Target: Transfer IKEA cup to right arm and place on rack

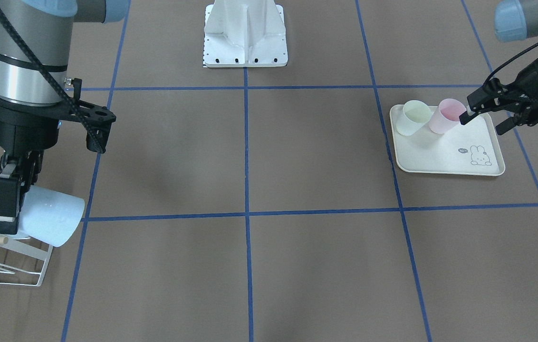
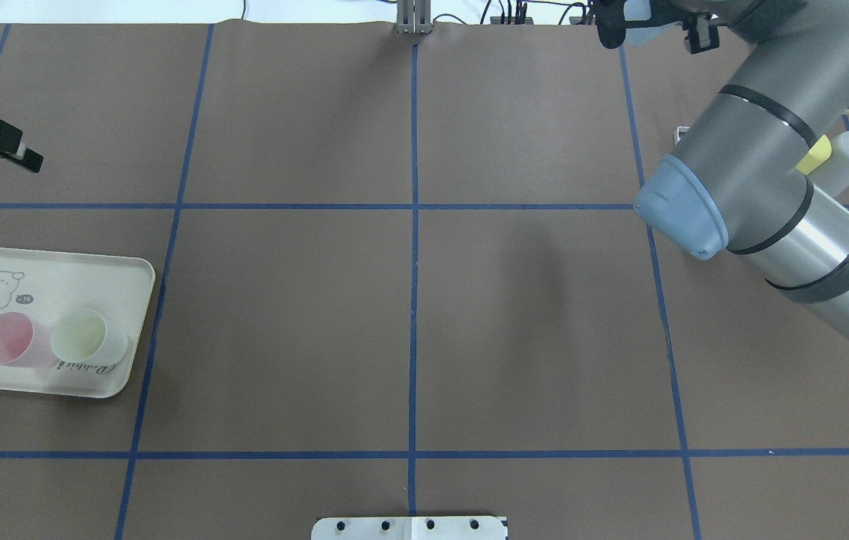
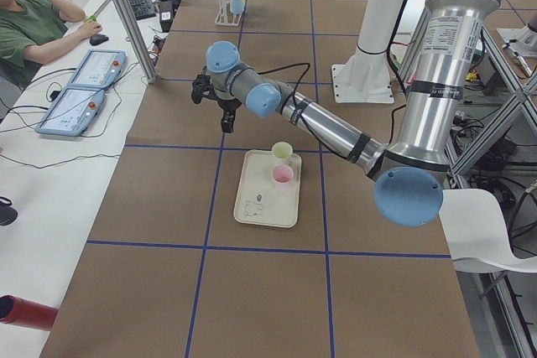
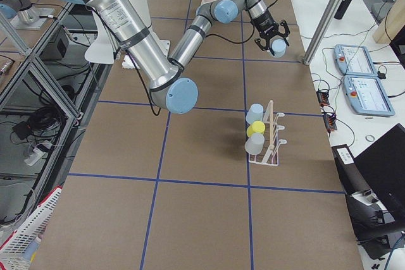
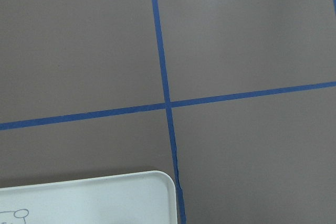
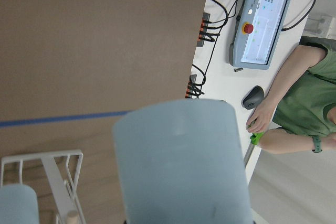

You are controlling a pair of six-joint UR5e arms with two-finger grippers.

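Exterior front-facing: right gripper (image 1: 8,219) clamped on tilted pale blue cup (image 1: 52,221), near the rack (image 1: 31,270), not seated on it. Left gripper (image 1: 482,124) well apart from the rack, jaws apart, empty.

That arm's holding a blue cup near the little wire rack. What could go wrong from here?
The white wire rack already carries three plastic cups, so the pale blue plastic cup could bump one off while coming down. Also, the right hand grips it tilted, so it might slip or miss a prong.
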